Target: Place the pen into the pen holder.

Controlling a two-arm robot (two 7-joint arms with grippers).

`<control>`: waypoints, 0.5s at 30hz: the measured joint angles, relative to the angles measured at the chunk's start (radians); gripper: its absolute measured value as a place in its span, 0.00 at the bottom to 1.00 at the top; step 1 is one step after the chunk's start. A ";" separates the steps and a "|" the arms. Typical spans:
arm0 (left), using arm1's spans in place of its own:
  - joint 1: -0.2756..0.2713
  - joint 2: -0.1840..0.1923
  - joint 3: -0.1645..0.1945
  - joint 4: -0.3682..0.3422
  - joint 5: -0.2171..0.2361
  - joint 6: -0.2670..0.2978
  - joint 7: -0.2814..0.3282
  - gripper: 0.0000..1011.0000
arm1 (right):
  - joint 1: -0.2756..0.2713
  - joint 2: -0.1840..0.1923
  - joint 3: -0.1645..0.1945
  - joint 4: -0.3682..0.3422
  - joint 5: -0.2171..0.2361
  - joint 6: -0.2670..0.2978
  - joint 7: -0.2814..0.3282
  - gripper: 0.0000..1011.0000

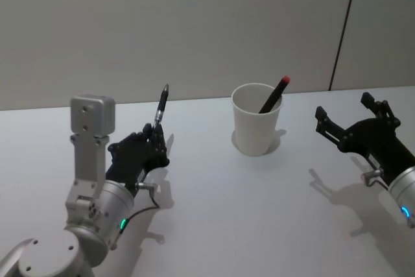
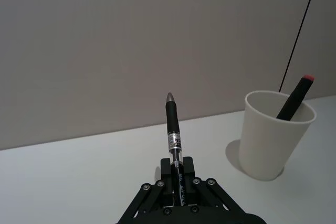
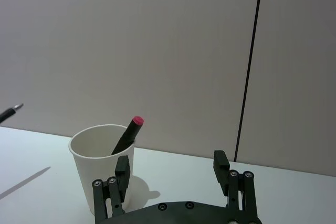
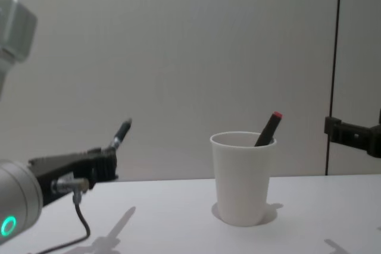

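Observation:
My left gripper [image 1: 154, 135] [image 2: 177, 174] [image 4: 107, 162] is shut on a black pen [image 1: 161, 105] [image 2: 172, 124] [image 4: 122, 132], held above the table left of the pen holder with its tip slanting up and away from me. The pen holder [image 1: 256, 131] [image 2: 270, 140] [image 3: 97, 166] [image 4: 241, 176] is a white paper cup standing upright mid-table. A black marker with a red cap [image 1: 275, 93] [image 2: 295, 98] [image 3: 127, 134] [image 4: 269, 128] leans inside it. To the cup's right, my right gripper [image 1: 343, 109] [image 3: 172, 162] hovers open with nothing between its fingers.
The white table [image 1: 259, 212] runs back to a plain grey wall with a dark vertical seam [image 1: 343, 27] at the right. A cable [image 4: 80, 218] hangs from the left wrist.

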State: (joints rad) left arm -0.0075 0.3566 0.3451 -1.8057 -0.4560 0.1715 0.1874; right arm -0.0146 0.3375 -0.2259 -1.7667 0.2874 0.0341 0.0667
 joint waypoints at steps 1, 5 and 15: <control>0.001 0.001 -0.002 -0.001 -0.003 -0.016 -0.007 0.12 | 0.000 0.000 0.000 0.000 0.000 0.000 0.000 0.99; 0.005 0.004 -0.011 -0.005 -0.018 -0.082 -0.043 0.12 | 0.000 0.000 0.000 0.000 0.000 0.000 0.000 0.99; -0.002 0.003 -0.022 -0.004 -0.058 -0.195 -0.164 0.12 | 0.000 0.000 0.000 0.000 0.000 0.000 0.000 0.99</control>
State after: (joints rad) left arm -0.0096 0.3597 0.3235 -1.8096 -0.5143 -0.0233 0.0229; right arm -0.0146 0.3375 -0.2259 -1.7668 0.2873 0.0340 0.0667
